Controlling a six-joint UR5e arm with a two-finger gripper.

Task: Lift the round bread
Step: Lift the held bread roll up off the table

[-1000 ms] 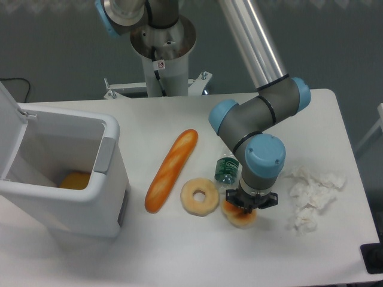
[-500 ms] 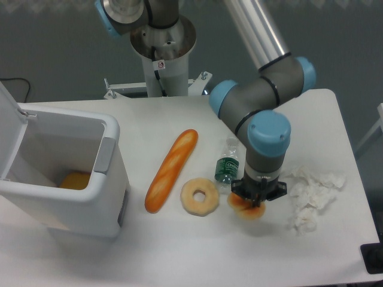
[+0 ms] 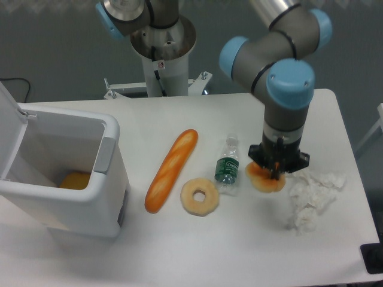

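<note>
The round bread [image 3: 266,179] is a small orange-brown bun, partly hidden under my gripper's fingers. My gripper [image 3: 276,174] is shut on it and holds it lifted above the white table [image 3: 179,251], right of the small plastic bottle [image 3: 227,167]. The fingers point straight down. The pale ring-shaped bread [image 3: 200,197] lies on the table to the left, and the long orange baguette [image 3: 171,170] lies further left.
A white bin [image 3: 66,173] with its lid open stands at the left, with an orange item [image 3: 75,180] inside. Crumpled white paper [image 3: 311,197] lies just right of the gripper. The arm's base [image 3: 161,54] stands at the back.
My gripper has risen and moved up and to the right with the round bread in it, from beside the ring bread to a spot right of the bottle.
</note>
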